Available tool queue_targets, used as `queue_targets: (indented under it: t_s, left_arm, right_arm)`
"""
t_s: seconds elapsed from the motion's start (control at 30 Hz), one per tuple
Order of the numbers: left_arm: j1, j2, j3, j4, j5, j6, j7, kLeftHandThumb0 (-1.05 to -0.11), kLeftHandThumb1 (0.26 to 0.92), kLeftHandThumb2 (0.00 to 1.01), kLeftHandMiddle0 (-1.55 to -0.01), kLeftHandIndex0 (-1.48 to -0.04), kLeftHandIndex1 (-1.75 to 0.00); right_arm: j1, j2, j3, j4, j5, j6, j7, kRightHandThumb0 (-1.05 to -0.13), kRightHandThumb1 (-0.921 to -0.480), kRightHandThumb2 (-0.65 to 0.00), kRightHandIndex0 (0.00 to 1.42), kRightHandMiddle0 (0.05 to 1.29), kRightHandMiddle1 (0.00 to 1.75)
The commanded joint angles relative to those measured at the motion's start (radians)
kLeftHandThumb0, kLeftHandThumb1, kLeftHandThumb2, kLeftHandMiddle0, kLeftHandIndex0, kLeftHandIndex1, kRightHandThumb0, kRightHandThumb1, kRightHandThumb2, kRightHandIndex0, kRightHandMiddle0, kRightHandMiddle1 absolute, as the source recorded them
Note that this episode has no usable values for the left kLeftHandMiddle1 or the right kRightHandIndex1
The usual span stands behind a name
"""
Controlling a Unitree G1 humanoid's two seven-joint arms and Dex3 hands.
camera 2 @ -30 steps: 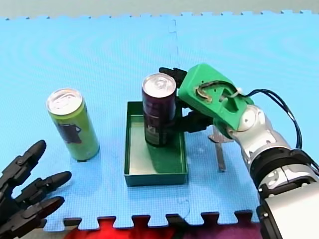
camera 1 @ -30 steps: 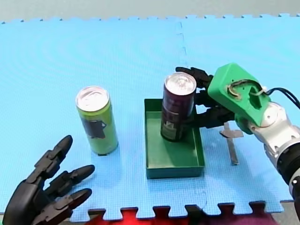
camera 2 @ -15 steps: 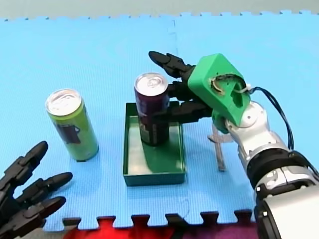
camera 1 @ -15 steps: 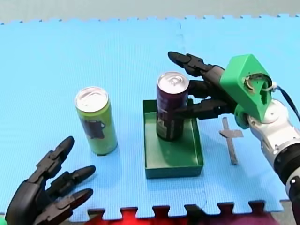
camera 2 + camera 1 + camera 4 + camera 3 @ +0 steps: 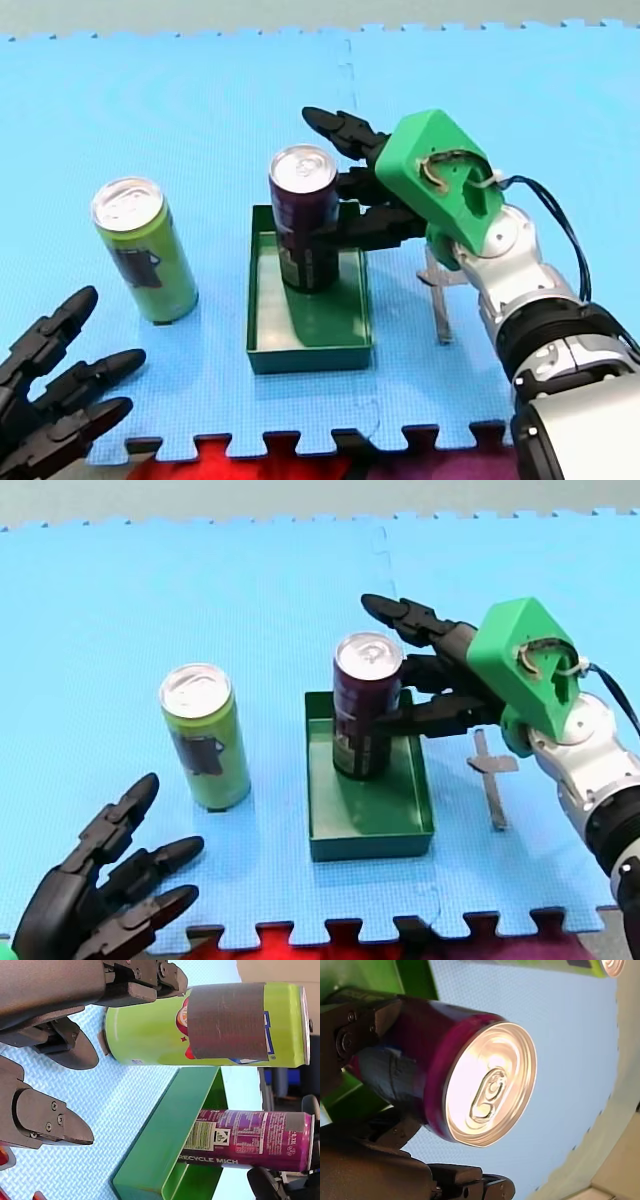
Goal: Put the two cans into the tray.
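Frame ctr: tray (image 5: 370, 846) on foam mat (image 5: 200, 600), w/ can (image 5: 365, 725) upright in its far end. Left of tray: 2nd can (image 5: 205, 745), upright. Just right of 1st can: right robot hand (image 5: 438, 675). Right of tray: flat cross of grey tape. Lower-left corner: left robot hand (image 5: 100, 895).

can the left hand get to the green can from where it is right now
Probably yes. The left robot hand is at the near left holding nothing, with only bare mat between it and the upright green can. The tray stands on the can's far side.

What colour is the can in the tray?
Purple; the can shows best in the second wrist view.
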Motion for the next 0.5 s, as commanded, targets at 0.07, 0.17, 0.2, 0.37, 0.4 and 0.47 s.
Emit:
queue_targets:
  t_s: [0.07,0.17,0.2,0.37,0.4,0.47]
  left_arm:
    - [-0.002,0.007,0.004,0.005,-0.003,-0.005,-0.005,-1.048,0.921,0.12,-0.51,-0.22,0.00]
    - [-0.003,0.007,0.005,0.007,-0.004,-0.007,-0.008,-1.048,0.921,0.12,-0.51,-0.22,0.00]
    - [-0.003,0.007,0.005,0.008,-0.004,-0.007,-0.008,-1.048,0.921,0.12,-0.51,-0.22,0.00]
    - [-0.005,0.008,0.007,0.014,-0.003,-0.013,-0.012,-1.048,0.921,0.13,-0.52,-0.22,0.00]
    - [-0.004,0.008,0.007,0.014,-0.003,-0.013,-0.012,-1.048,0.921,0.13,-0.52,-0.22,0.00]
    - [-0.003,0.008,0.007,0.012,-0.003,-0.012,-0.013,-1.048,0.921,0.13,-0.52,-0.22,0.00]
  right_arm:
    - [0.000,-0.011,0.002,0.001,-0.002,0.006,0.003,-0.799,-0.769,0.000,0.46,0.10,0.00]
    - [-0.001,-0.014,0.002,0.000,-0.003,0.012,0.008,-0.784,-0.763,0.000,0.45,0.10,0.00]
    - [-0.001,-0.015,0.002,-0.001,-0.003,0.014,0.010,-0.779,-0.761,0.000,0.45,0.10,0.00]
    - [0.002,-0.028,0.001,-0.001,-0.003,0.018,0.026,-0.755,-0.755,0.000,0.45,0.10,0.00]
    - [0.003,-0.033,0.001,0.000,-0.003,0.017,0.029,-0.753,-0.755,0.000,0.45,0.10,0.00]
    - [0.005,-0.046,0.000,0.003,-0.004,0.015,0.034,-0.745,-0.754,0.000,0.45,0.10,0.00]
